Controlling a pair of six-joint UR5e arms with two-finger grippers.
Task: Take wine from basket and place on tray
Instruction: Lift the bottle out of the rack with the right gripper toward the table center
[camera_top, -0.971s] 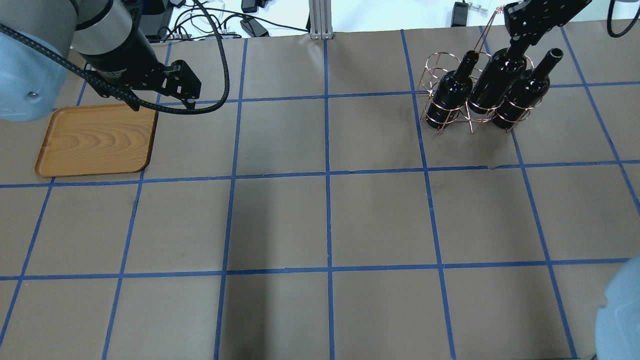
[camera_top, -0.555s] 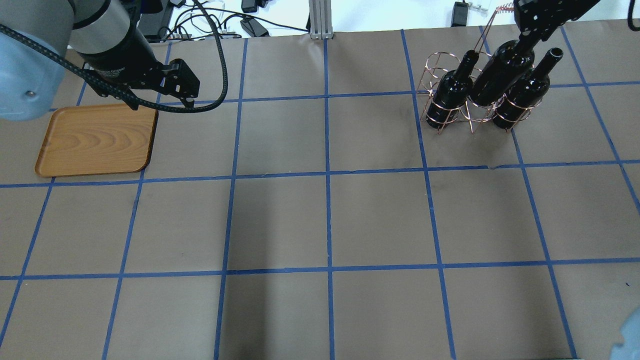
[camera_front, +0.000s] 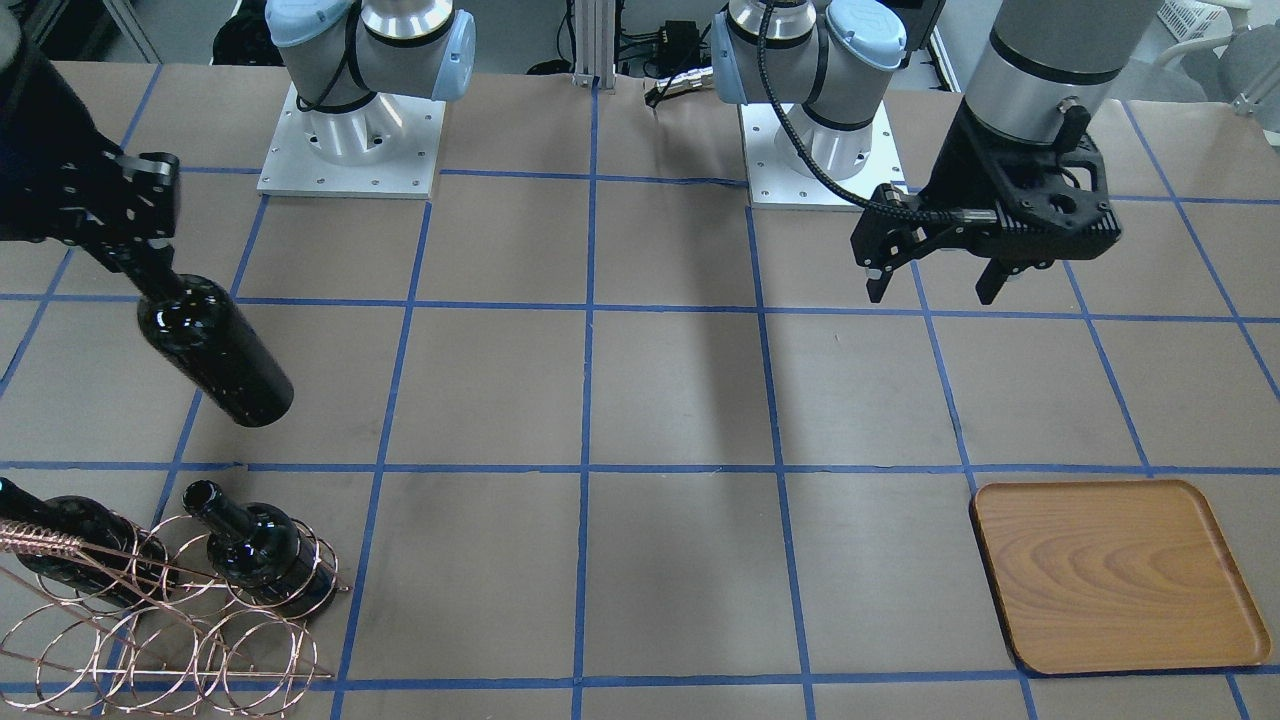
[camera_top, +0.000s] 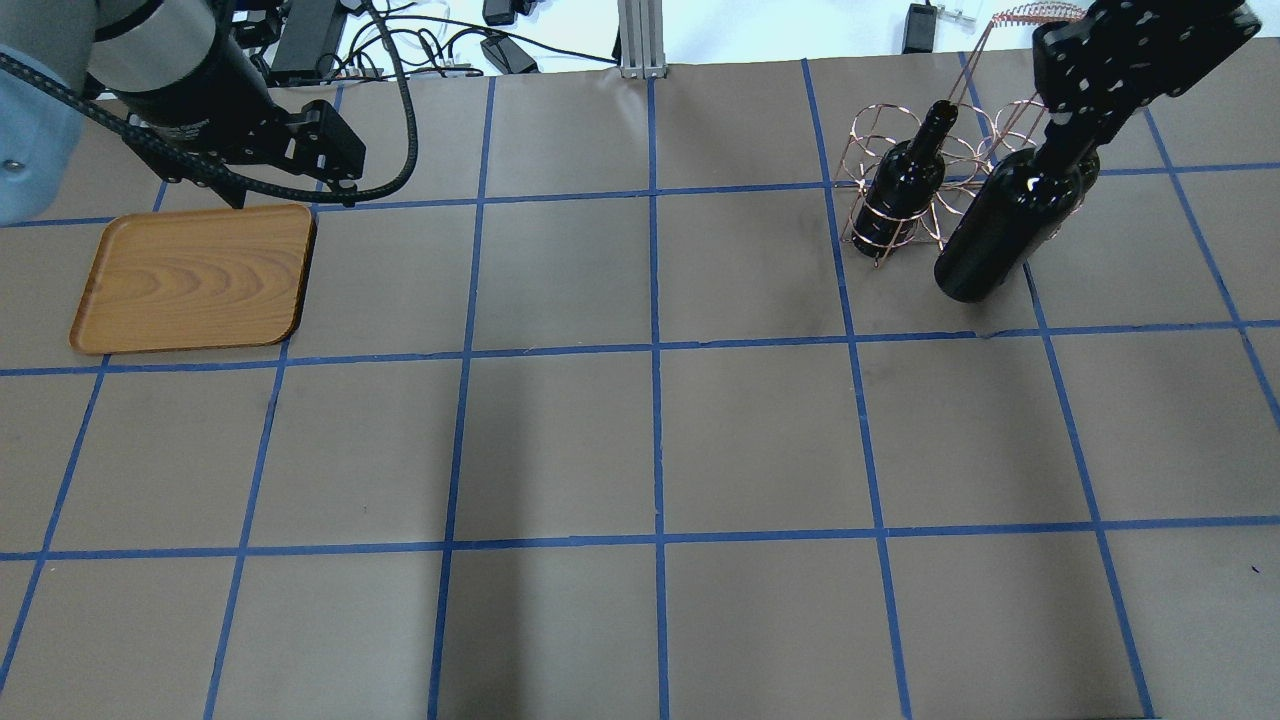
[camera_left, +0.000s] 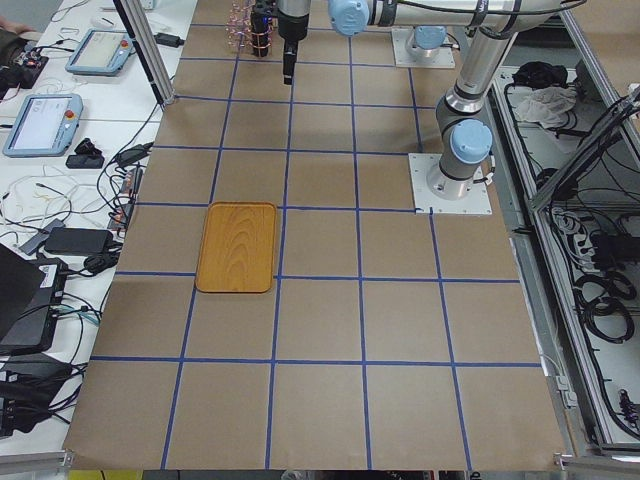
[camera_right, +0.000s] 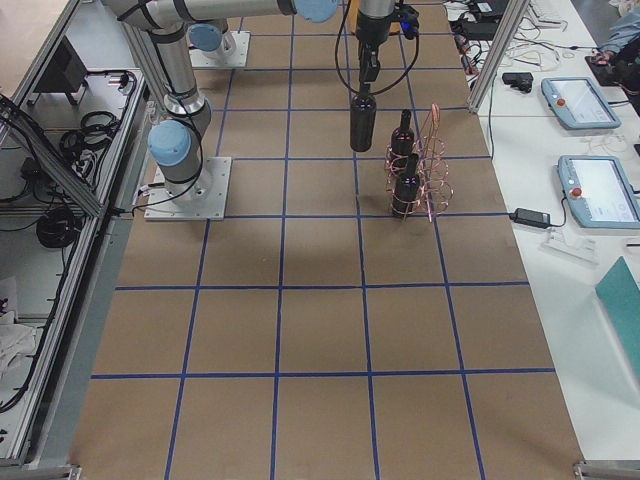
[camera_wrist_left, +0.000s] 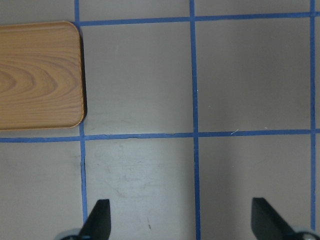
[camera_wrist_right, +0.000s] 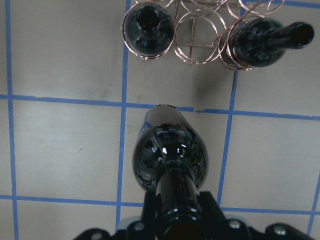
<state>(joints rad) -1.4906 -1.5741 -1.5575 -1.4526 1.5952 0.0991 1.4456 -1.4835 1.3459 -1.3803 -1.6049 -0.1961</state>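
Note:
My right gripper (camera_top: 1072, 128) is shut on the neck of a glossy black wine bottle (camera_top: 1003, 228) and holds it in the air, clear of the basket and upright; it also shows in the front view (camera_front: 214, 354) and the right wrist view (camera_wrist_right: 170, 159). The copper wire basket (camera_top: 868, 128) stands at the far right with two more bottles in it (camera_front: 262, 556) (camera_front: 60, 528). The wooden tray (camera_top: 190, 280) lies bare at the far left. My left gripper (camera_front: 930, 290) is open and empty, hovering beside the tray's corner (camera_wrist_left: 35, 75).
Brown paper with a blue tape grid covers the table (camera_top: 650, 440). Cables and power bricks (camera_top: 500, 45) lie beyond the far edge. An aluminium post (camera_top: 635, 35) stands at the far middle. The basket's twisted handle (camera_top: 1030, 14) rises beside my right wrist.
My right gripper has lifted the middle bottle out of the basket and drawn it toward the robot's side. My left gripper has shifted slightly left and away.

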